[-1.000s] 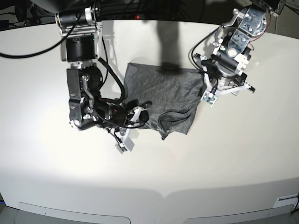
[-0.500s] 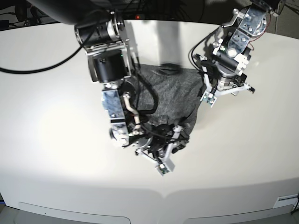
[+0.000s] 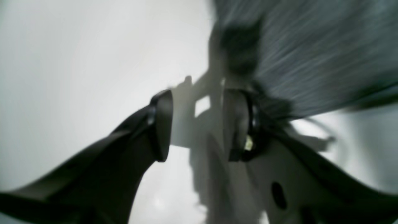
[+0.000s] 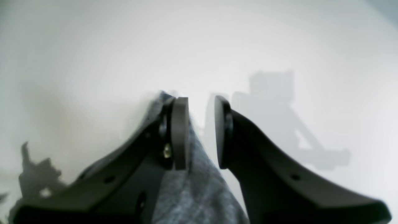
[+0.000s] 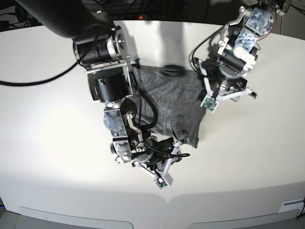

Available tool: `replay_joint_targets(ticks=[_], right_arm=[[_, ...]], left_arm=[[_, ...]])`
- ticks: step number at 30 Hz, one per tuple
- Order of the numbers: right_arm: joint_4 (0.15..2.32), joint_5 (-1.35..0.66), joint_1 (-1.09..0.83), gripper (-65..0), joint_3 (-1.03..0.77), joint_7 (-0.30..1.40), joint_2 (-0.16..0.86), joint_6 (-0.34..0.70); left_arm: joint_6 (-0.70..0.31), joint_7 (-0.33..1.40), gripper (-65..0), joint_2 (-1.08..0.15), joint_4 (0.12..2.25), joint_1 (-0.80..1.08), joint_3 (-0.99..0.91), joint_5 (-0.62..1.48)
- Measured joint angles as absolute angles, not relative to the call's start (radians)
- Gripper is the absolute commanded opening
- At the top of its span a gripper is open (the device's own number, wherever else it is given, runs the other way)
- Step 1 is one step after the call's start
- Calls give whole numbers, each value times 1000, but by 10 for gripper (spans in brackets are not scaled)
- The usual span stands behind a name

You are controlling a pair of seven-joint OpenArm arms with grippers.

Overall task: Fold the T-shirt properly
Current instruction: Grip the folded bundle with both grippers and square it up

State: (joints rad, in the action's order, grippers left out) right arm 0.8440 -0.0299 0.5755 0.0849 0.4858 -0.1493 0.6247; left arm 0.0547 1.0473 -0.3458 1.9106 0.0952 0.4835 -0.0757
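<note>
The heather-grey T-shirt (image 5: 171,100) lies folded on the white table (image 5: 57,143), its left part hidden behind my right arm. My right gripper (image 5: 175,145) sits at the shirt's front edge. In the right wrist view a corner of the T-shirt (image 4: 192,193) lies beyond the jaws of that gripper (image 4: 200,99), with a slit of table showing near the tips. My left gripper (image 5: 228,95) hovers just off the shirt's right edge. In the blurred left wrist view it (image 3: 198,93) stands open over bare table, with the T-shirt (image 3: 311,46) up and to the right.
Black cables and arm bases crowd the table's back edge (image 5: 143,14). My right arm's dark links (image 5: 109,86) reach over the shirt's left side. The table's rounded front edge (image 5: 167,198) runs across the bottom.
My right gripper has swept from the shirt's front left corner to the middle of its front edge. The left arm shifted slightly up and left.
</note>
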Motion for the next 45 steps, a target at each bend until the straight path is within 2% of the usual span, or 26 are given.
replay_joint_targets(ticks=[6,10,14,17,22,29,33,40,45], right_arm=[[844,4,573,-499,86,538,-100,625],[844,2,565,-499,85,537,-29,625],[844,-86,545,-499,86,580,9,630],[844,-134,520,-499,118,631,18,689],[848,-141,487,-499,192,611,34,694],[859,-155,459,-500,197,615,34,693],[860,-166,454,-500,197,629,48,693],[872,-300,432,-500,197,702,104,694],[1000,-441,334,-500,196,790,161,698]], left_arm=[[-5,1010,-392,-329,2048,171,484,39],[-107,945,-392,-261,2049,243,485,114],[-158,838,-392,-228,2045,266,484,23],[-154,784,-392,-213,2002,241,482,-56],[-154,788,-392,-213,1859,213,482,-50],[-157,753,-392,-207,1687,163,484,-101],[-157,761,-392,-212,1665,120,484,-160],[-154,784,-392,-219,1653,74,484,-168],[-128,784,-392,-219,1648,61,484,-168]])
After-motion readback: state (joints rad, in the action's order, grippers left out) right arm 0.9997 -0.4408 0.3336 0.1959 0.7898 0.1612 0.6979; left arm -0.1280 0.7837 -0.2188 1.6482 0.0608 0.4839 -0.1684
